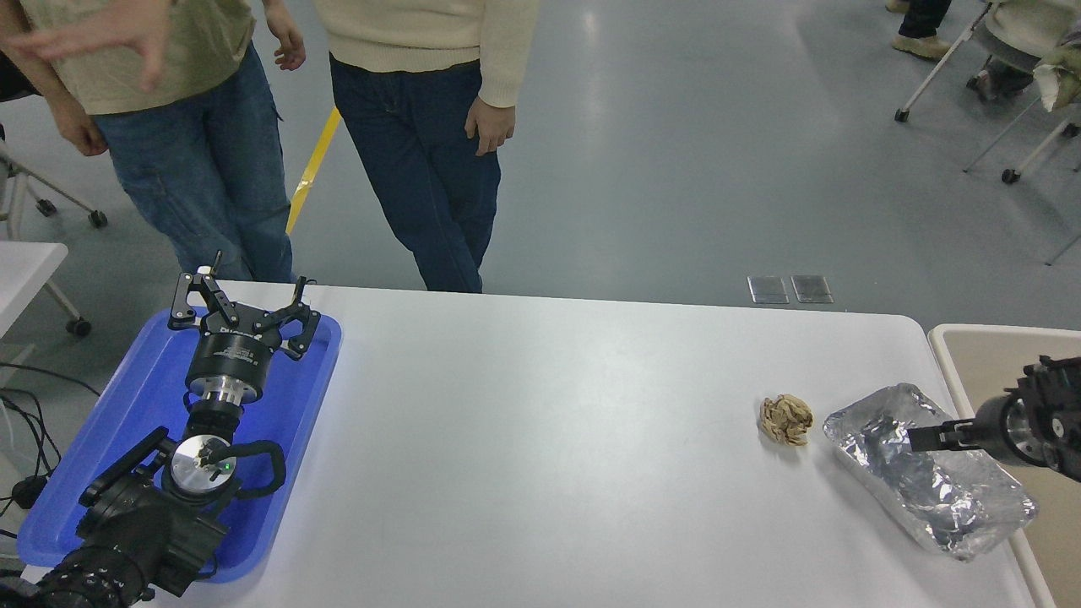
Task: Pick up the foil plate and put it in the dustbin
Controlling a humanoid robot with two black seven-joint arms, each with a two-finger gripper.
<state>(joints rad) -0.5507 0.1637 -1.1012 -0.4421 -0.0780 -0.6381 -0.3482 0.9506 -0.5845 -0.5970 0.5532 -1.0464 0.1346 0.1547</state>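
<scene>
The foil plate (933, 494), shiny crinkled silver and oblong, lies slantwise at the table's right front, next to the edge. My right gripper (920, 439) comes in from the right edge and reaches low over the plate's far half, its tip above the plate's hollow. How its jaws stand does not show from this angle. The dustbin (942, 342), beige inside with a pale rounded rim, stands just beyond the table's right edge, behind the right arm. My left gripper (243, 297) is parked open over the blue tray at the lower left.
A small crumpled brown paper ball (785, 419) lies just left of the plate. The flat blue tray (304, 397) sits under the left arm. Two people (422, 127) stand at the table's far left side. Chairs on wheels stand at the upper right.
</scene>
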